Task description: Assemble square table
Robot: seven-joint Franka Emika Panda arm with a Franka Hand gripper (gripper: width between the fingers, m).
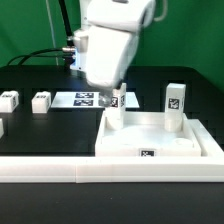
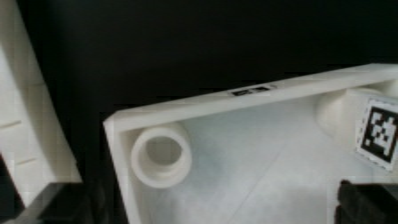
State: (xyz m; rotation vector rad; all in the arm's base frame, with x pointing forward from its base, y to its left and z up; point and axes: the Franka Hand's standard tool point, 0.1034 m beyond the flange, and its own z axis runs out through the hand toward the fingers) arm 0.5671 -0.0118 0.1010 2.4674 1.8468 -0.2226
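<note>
One square slab [image 1: 165, 138] sits on the black surface [image 1: 50, 130]. Two legs stand on its far corners (first leg [image 1: 174, 100], second leg [image 1: 116, 106]); two lie off the slab toward the exterior view's left, third leg [image 1: 41, 101] and fourth leg [image 1: 8, 100]. The fingers [image 2: 365, 200] hang above the slab, spread wide, empty.

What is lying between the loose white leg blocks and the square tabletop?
The marker board, flat on the black table, lies between the leg blocks and the square tabletop. It shows in the exterior view.
</note>
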